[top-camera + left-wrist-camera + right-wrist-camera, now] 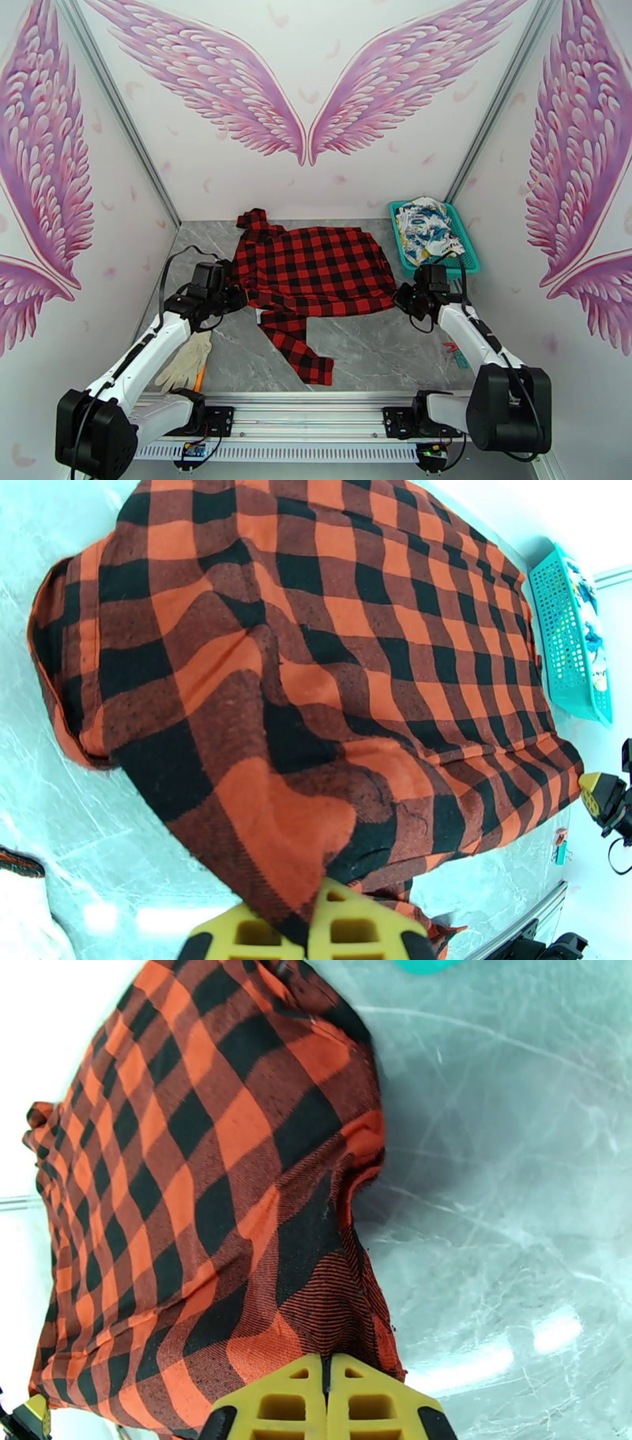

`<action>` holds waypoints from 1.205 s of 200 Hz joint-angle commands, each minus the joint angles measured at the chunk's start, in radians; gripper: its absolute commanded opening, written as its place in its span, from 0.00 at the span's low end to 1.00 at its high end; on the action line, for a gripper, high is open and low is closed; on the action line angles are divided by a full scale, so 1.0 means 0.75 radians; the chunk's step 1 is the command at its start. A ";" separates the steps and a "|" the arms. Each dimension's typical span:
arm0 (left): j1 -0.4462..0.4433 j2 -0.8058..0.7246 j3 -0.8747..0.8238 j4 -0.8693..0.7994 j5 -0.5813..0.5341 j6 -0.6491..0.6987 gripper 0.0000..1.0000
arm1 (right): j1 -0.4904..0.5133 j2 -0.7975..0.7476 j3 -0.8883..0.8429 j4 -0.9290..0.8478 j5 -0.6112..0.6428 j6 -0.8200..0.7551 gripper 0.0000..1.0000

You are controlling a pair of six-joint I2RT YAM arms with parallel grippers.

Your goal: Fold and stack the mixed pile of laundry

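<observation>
Top view: the red-and-black shirt (316, 264) lies spread over the far half of the desk (371, 343), with one sleeve trailing toward the middle of the near edge. The left gripper (237, 298) sits at the shirt's near left corner and the right gripper (401, 298) at its near right corner. The white printed garment (426, 225) rests in the teal basket (472, 262) at the far right corner. A beige glove (186, 359) lies by the near left edge.

Left wrist: the left gripper (310, 910) has its yellow fingers (355, 930) pressed together, pinching a fold of the shirt (316, 677). The cloth rises in a ridge toward the grip.

Right wrist: the right gripper (325, 1378) is likewise clamped tight on the hem of the shirt (197, 1197), with bare desk (513, 1197) beside it.

Our reading: the first fold of the shirt is in hand, with both near corners taken. The next move calls for lifting the two corners evenly and carrying them toward the far edge. The hem should stay taut between the arms so the fold lands square. The loose sleeve probably needs tucking, and the white garment is not yet begun.
</observation>
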 commanded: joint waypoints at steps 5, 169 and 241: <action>0.009 0.045 0.036 -0.096 0.024 0.063 0.00 | 0.015 0.058 0.097 -0.049 0.037 -0.035 0.00; 0.030 -0.099 -0.505 0.263 0.181 -0.088 0.63 | 0.036 0.381 0.278 0.054 -0.016 -0.047 0.00; -0.073 0.056 -0.513 0.533 0.046 -0.081 0.61 | 0.038 0.342 0.260 0.036 -0.004 -0.059 0.00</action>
